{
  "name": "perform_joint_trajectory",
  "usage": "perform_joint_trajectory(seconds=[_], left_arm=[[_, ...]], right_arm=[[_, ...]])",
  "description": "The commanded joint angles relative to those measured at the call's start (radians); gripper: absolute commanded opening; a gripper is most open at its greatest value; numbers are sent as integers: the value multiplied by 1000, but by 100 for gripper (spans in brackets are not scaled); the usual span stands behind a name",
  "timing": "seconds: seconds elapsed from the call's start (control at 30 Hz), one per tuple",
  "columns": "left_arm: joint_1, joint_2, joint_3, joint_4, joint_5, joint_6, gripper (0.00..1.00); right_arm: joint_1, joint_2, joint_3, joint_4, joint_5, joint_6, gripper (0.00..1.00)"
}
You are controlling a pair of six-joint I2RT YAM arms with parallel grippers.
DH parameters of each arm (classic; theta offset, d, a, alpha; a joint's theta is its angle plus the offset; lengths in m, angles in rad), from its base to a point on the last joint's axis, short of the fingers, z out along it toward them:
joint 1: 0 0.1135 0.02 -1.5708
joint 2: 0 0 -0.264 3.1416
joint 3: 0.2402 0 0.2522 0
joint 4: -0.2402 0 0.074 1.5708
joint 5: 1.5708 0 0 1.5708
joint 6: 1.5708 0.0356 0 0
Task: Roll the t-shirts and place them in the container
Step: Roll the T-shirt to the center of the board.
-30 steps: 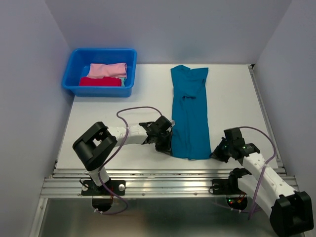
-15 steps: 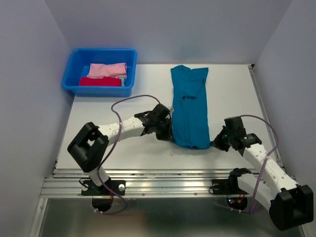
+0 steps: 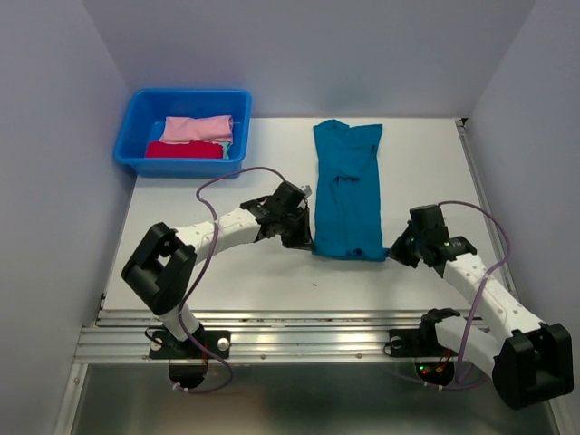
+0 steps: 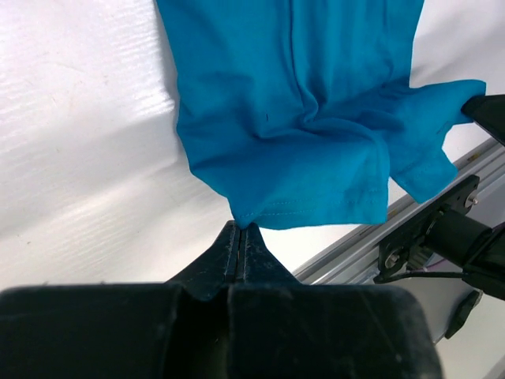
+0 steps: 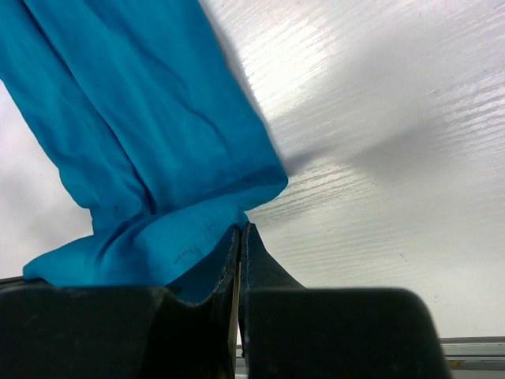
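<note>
Far left: the blue tub (image 3: 181, 169) is holding a pink bundle (image 3: 198, 128) and a red bundle (image 3: 184, 150), both lying well apart from the work.

Centre: the left pincer (image 3: 306, 241) is sitting fully closed, nipping the near-left hem corner of the teal t-shirt (image 3: 347, 181). The shirt is lying lengthwise on the bench (image 3: 426, 172), collar at the far end, near end bunching slightly.

Right: the right pincer (image 3: 395, 253) is likewise clamping tight on the near-right hem corner.

Judgement: the first turn of the roll is being started. The next move is calling for both arms releasing the hem in step, since uneven release is likely to skew the roll.
</note>
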Motion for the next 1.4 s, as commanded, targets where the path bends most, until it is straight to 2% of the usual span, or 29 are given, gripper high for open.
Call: perform_joint_trajectory(seconds=[0.0,0.33,0.77,0.83,0.87,0.9,1.0,1.2,1.37], left_arm=[[13,-6,52,2,-19,24,0],[36,55,92,24,-27,25,0],[65,163,153,36,-28,67,0],[67,186,173,27,-30,76,17],[69,193,184,8,-31,88,30],[69,202,204,-1,-40,96,53],[70,187,222,-18,-65,108,65],[73,81,198,-18,-151,110,63],[73,-11,140,4,-178,99,60]], right_arm=[[6,0,55,51,72,-24,1],[6,76,97,102,119,-53,1],[6,262,141,211,142,-101,1],[6,280,155,218,148,-110,10],[6,294,161,221,157,-113,24],[6,294,173,220,165,-119,31],[6,256,185,214,174,-130,38],[6,146,164,165,109,-155,39],[31,73,74,172,44,-94,38]])
